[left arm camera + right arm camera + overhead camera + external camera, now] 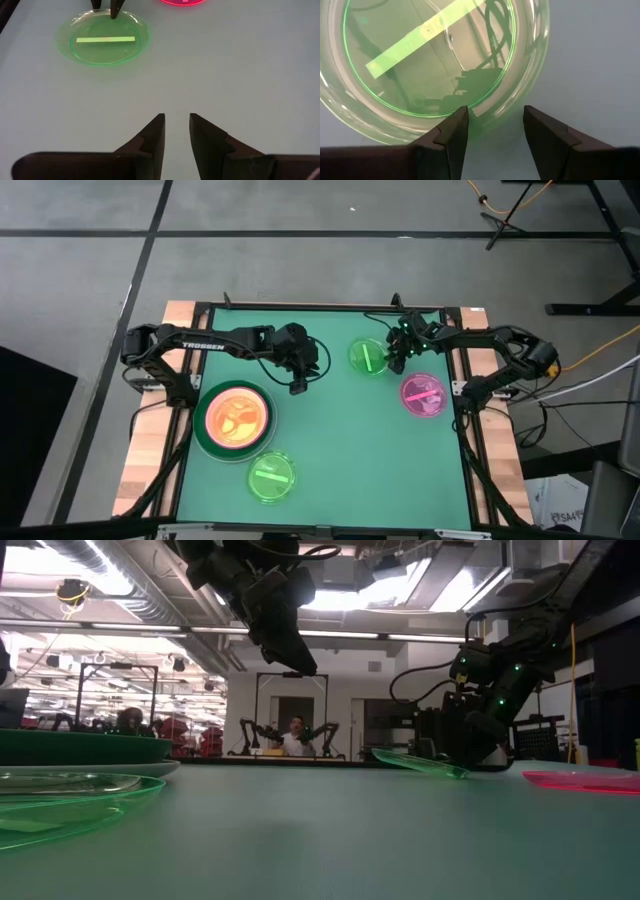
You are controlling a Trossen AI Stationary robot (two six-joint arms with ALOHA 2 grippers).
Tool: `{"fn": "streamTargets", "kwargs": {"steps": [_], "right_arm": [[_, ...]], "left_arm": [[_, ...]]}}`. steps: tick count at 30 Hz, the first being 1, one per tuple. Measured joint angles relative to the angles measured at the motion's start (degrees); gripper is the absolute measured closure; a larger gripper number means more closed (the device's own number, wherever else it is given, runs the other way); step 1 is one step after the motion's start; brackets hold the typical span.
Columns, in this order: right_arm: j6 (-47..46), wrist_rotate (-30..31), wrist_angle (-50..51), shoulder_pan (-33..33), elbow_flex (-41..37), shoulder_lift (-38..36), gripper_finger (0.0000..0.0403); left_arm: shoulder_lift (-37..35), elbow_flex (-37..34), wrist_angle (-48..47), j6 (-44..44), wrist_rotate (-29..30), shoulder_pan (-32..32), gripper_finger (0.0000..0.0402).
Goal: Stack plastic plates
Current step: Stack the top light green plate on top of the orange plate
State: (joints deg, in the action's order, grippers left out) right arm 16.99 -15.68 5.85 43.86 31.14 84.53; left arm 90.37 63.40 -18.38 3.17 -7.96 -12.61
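- Green mat (330, 440) carries four plate groups.
- Left side: orange plate (236, 416), see-through, nested in a stack with a dark green plate (203, 438) under it and a clear one at the bottom.
- Near the front edge: a small lime plate (271, 477), clear, with a bright strip across it.
- Far right: a second lime plate (435, 60), tilted up at one edge in the low view. My right gripper (495, 125) is at its rim, fingers partly open, one at the rim; nothing gripped that I can tell.
- Pink plate (424, 395) lies flat to the right.
- My left gripper (176, 131) hovers above the mat, fingers narrowly parted, empty.
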Motion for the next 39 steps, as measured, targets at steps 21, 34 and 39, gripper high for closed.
{"fn": "streamTargets", "kwargs": {"steps": [21, 34, 39], "right_arm": [[0.0, 0.0, 0.0, 0.0, 0.0, 0.0, 0.0237], [0.0, -0.1, 0.0, 0.0, 0.0, 0.0, 0.0339], [0.0, -0.3, 0.0, 0.0, 0.0, 0.0, 0.0371]], "left_arm": [[0.0, 0.0, 0.0, 0.0, 0.0, 0.0, 0.0319], [0.0, 0.0, 0.0, 0.0, 0.0, 0.0, 0.0319], [0.0, 0.0, 0.0, 0.0, 0.0, 0.0, 0.0319]]}}
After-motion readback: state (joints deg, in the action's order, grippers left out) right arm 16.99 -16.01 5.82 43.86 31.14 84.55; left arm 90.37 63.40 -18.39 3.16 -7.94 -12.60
